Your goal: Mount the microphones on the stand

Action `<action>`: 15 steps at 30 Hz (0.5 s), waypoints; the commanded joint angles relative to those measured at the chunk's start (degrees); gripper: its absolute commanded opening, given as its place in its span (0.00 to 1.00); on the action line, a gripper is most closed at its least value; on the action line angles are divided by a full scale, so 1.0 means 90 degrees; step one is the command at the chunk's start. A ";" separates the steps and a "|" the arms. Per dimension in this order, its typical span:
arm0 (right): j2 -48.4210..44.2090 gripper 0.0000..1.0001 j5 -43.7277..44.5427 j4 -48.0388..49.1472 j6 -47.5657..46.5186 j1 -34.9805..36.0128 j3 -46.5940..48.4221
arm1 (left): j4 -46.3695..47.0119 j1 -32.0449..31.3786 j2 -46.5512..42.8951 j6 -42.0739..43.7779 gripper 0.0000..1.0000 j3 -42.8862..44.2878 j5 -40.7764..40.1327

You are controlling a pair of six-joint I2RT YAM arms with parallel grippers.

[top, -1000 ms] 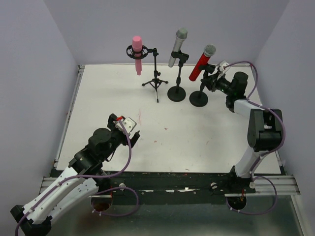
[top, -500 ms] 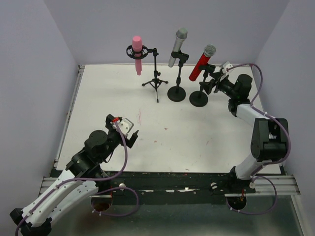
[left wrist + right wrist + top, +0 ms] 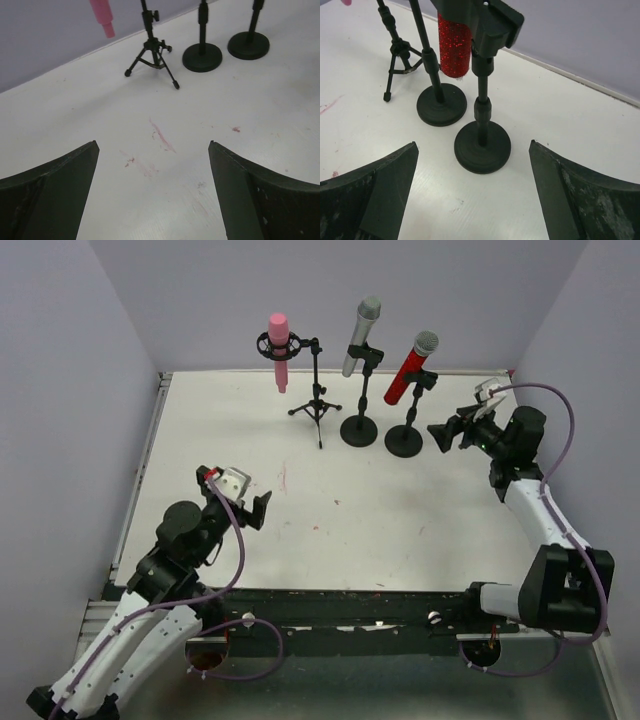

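Robot lab test cell: white bench (image 3: 400, 510) boxed in by plain lilac-grey walls (image 3: 60, 390). Left arm (image 3: 185, 532) and right arm (image 3: 530, 495) bolted to metal rail (image 3: 590, 612) at near edge, purple cables (image 3: 548, 389) hanging loose.

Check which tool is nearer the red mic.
Right. The right tool is open just right of the red mic and its stand, not touching. The left tool is open over the near-left of the table, far off.
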 commanded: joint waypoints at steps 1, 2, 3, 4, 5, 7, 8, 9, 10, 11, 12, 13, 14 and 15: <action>-0.0690 1.00 0.0237 -0.1944 0.0198 -0.0321 0.0450 | 0.0224 0.1369 0.0384 -0.0879 0.99 0.0566 0.1053; -0.0846 1.00 0.0421 -0.2218 0.0373 -0.0331 0.0557 | 0.0224 0.1847 0.0521 -0.1152 0.99 0.0654 0.1375; -0.1022 1.00 0.0616 -0.2607 0.0490 -0.0341 0.0655 | 0.0224 0.2238 0.0706 -0.1377 0.99 0.0771 0.1640; -0.1188 1.00 0.0695 -0.2863 0.0588 -0.0361 0.0714 | 0.0214 0.2648 0.0863 -0.1631 0.99 0.0879 0.1845; -0.1402 1.00 0.0851 -0.3001 0.0725 -0.0371 0.0734 | 0.0166 0.2972 0.1019 -0.1895 0.99 0.0947 0.1896; -0.1745 1.00 0.1386 -0.3245 0.1405 -0.0380 0.0812 | 0.0000 0.3431 0.1273 -0.2286 0.99 0.1152 0.1906; -0.1911 1.00 0.1583 -0.3459 0.1690 -0.0371 0.0880 | -0.0097 0.3540 0.1381 -0.2375 0.99 0.1250 0.1896; -0.2038 1.00 0.1740 -0.3625 0.1876 -0.0371 0.0919 | -0.0175 0.3638 0.1440 -0.2414 0.99 0.1299 0.1819; -0.2213 1.00 0.1876 -0.3724 0.2062 -0.0371 0.0900 | -0.0234 0.3648 0.1479 -0.2366 0.99 0.1358 0.1673; -0.2360 1.00 0.2003 -0.3812 0.2141 -0.0371 0.0842 | -0.0283 0.3639 0.1470 -0.2211 0.99 0.1358 0.1584; -0.2555 1.00 0.2130 -0.3774 0.2239 -0.0371 0.0687 | -0.0293 0.3619 0.1392 -0.2113 0.99 0.1300 0.1448; -0.2731 1.00 0.2190 -0.3677 0.2278 -0.0380 0.0531 | -0.0274 0.3581 0.1266 -0.2025 0.99 0.1193 0.1244; -0.2839 1.00 0.2219 -0.3608 0.2288 -0.0390 0.0345 | -0.0216 0.3532 0.1129 -0.1918 0.99 0.1076 0.1126; -0.2927 1.00 0.2229 -0.3549 0.2317 -0.0410 0.0189 | -0.0128 0.3483 0.0973 -0.1810 0.99 0.0911 0.1028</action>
